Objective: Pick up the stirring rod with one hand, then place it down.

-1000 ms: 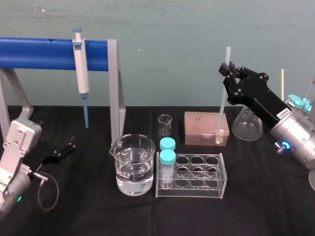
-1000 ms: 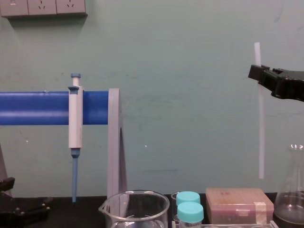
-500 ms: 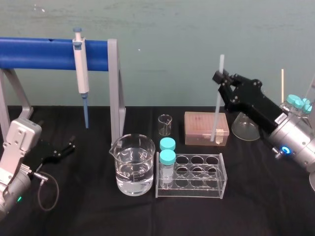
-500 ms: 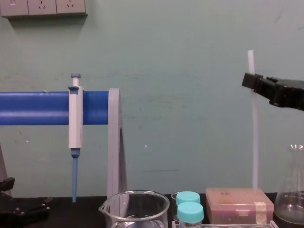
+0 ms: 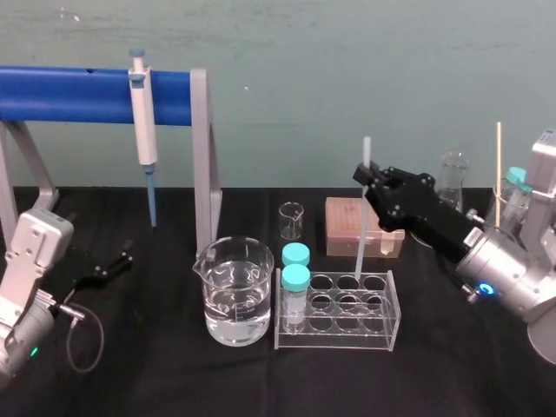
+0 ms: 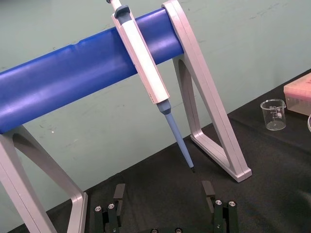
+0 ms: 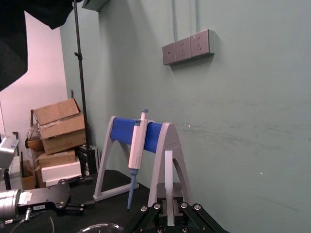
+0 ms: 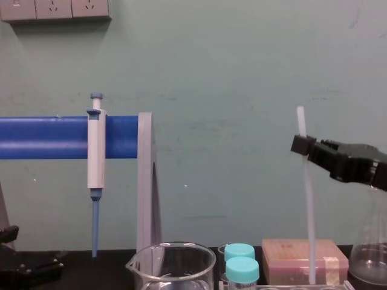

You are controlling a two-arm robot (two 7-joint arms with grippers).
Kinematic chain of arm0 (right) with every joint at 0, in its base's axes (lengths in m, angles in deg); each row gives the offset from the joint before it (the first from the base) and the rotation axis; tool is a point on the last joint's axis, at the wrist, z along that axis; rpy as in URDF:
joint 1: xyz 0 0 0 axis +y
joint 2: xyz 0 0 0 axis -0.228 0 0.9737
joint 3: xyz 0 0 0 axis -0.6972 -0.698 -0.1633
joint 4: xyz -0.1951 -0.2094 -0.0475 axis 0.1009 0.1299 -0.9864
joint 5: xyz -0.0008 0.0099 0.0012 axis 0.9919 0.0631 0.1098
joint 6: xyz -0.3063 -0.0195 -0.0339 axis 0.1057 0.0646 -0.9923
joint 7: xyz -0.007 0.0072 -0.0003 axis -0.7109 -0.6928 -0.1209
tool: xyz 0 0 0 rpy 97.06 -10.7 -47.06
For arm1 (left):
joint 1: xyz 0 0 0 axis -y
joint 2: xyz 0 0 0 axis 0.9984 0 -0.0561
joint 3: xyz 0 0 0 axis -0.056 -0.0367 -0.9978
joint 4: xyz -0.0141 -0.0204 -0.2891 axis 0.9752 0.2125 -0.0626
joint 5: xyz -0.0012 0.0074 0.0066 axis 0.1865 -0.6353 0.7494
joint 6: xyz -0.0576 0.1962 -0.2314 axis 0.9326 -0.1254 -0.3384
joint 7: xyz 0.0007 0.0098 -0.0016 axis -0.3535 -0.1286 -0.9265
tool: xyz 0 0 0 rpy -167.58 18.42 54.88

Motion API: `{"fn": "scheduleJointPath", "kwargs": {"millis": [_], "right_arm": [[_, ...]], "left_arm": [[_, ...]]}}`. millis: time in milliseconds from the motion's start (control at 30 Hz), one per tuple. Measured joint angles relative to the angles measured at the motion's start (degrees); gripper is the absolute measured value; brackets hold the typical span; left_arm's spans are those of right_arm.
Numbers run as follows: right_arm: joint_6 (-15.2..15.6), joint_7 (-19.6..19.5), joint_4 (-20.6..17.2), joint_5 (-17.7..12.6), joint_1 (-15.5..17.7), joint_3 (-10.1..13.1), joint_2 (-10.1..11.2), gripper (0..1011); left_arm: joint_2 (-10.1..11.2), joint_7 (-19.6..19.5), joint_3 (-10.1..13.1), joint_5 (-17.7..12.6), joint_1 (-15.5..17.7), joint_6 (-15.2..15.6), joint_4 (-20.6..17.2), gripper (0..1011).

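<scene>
While spanning back left of black-covered table (image 5: pixel 174 382): blue-bar stand (image 5: pixel 69 94) on grey legs, white-and-blue pipette (image 5: pixel 142 130) hung from bar, tip down, clear of tabletop. Right arm in from right side, right gripper (image 5: pixel 369 178) above far edge of clear tube rack (image 5: pixel 334 334), in front of pinkish tip box (image 5: pixel 343 226); jaws pinched tight on stirring rod (image 5: pixel 360 234). Left gripper (image 5: pixel 124 259) parked low at table's left edge, fingers spread wide, nothing between them, well apart from stirring rod. Water-filled beaker (image 5: pixel 233 291) just left of tube rack, front centre. Conical flask (image 5: pixel 452 169) behind right gripper, partly hidden. Small empty beaker (image 5: pixel 292 220) between stand leg and tip box. Two teal-capped tubes (image 5: pixel 295 278) in tube rack's left column. Thinnest last: stirring rod near vertical with slight lean, gripped near upper end, short stub poking above jaws, lower end down at tube rack's back row; cannot tell if inside a well or touching anything. Same clamp in right wrist view, rod sandwiched between both fingers (image 7: pixel 182 213).
</scene>
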Motion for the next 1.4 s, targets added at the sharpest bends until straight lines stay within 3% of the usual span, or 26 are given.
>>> {"fn": "scheduleJointPath", "kwargs": {"millis": [533,1400], "right_arm": [[-1.88,-0.75,5.84,1.42,-2.55,-2.12,-2.57,65],[0.75,-4.02,9.02,4.04,-1.78,-3.46,-4.04,65]], "left_arm": [[0.0,0.0,0.0,0.0,0.0,0.0,0.0,1000],[0.0,0.0,0.0,0.0,0.0,0.0,0.0,1000]]}}
